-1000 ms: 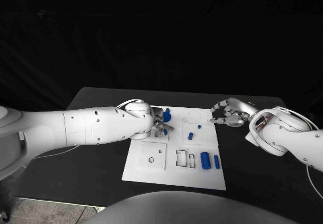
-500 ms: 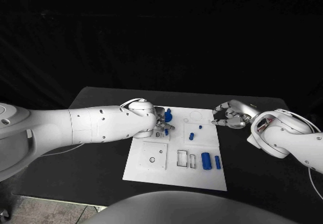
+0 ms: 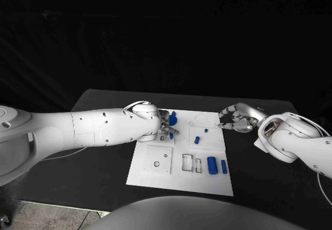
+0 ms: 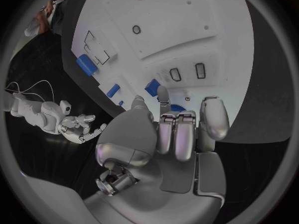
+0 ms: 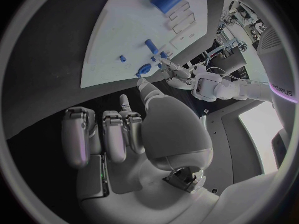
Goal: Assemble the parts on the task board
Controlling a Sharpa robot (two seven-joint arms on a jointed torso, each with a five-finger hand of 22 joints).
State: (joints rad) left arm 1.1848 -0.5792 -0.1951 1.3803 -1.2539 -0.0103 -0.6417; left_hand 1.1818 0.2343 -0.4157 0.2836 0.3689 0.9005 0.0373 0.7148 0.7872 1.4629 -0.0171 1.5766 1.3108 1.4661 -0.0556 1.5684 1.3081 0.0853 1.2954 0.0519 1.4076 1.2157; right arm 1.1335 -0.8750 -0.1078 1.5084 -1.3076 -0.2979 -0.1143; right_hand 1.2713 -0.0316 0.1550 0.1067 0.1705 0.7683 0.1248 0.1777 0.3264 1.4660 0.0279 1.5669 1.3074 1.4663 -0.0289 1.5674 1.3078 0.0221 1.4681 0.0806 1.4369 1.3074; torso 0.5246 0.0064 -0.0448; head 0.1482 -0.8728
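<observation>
Task board (image 3: 178,165): white plate, centre of black table (image 3: 97,158), carrying blue parts. Large blue cylinder (image 3: 211,165) and slimmer blue cylinder (image 3: 223,166) lie side by side at the board's near right, beside empty outlined slots (image 3: 186,162); short blue piece (image 3: 195,140) lies mid-board; tiny blue peg (image 3: 205,130) just beyond it; upright blue part (image 3: 171,118) stands at the far left corner, at the left hand. Left hand (image 3: 164,128): over the board's far-left area, fingers reaching down at the upright part and the small slots there; whether it pinches anything cannot be told (the left wrist view shows fingertips (image 4: 163,92) close to a blue piece (image 4: 151,86), contact unclear). Right hand (image 3: 235,120): off the board's far right edge, above bare table, fingers loosely curled, holding nothing, well apart from every part. Step in hand, by judgement: seating a part at the far-left corner. To do it well, keep the piece upright, align it over its slot before pressing, and press straight down without sliding the board; the right hand could steady the board's edge.
</observation>
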